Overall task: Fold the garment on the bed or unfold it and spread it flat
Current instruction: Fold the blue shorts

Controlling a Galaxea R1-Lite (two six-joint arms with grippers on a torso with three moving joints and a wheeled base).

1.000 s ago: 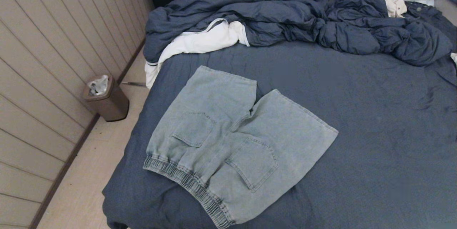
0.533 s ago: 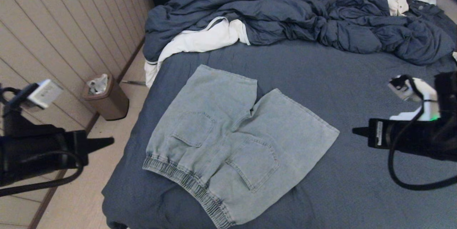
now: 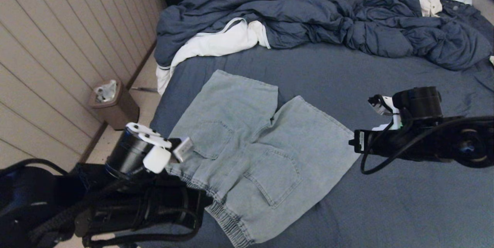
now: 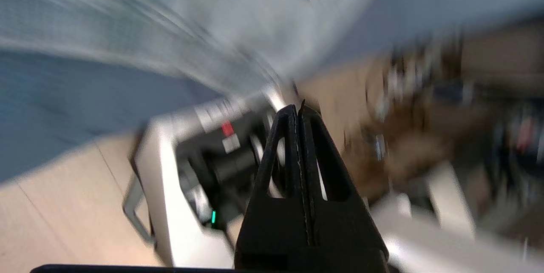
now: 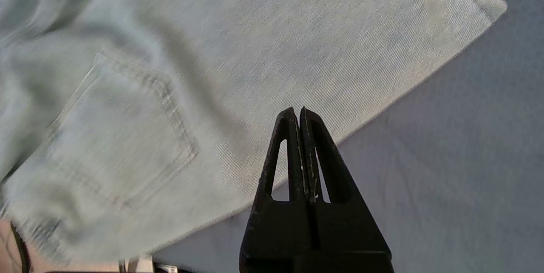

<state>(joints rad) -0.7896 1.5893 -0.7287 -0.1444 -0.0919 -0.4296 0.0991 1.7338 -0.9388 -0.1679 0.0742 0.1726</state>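
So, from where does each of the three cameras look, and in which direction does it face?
Head view: high on the robot, looking down at the bed and the shorts; both arms show, the left gripper and the right gripper.
Left wrist view: behind the shut left gripper, facing blurred floor and robot base.
Right wrist view: behind the shut right gripper, facing the shorts' edge.
Head and right wrist views share the shorts' back pocket.

Open sheet runs along the right side of the bed (image 3: pixel 405 201), and a bare strip lies between the shorts (image 3: pixel 254 151) and the heaped duvet (image 3: pixel 328 20) that blocks the far end. A white garment (image 3: pixel 216 45) spills over the far left corner. On the left, a bin (image 3: pixel 114 107) stands in the narrow floor gap by the panelled wall (image 3: pixel 50 58).
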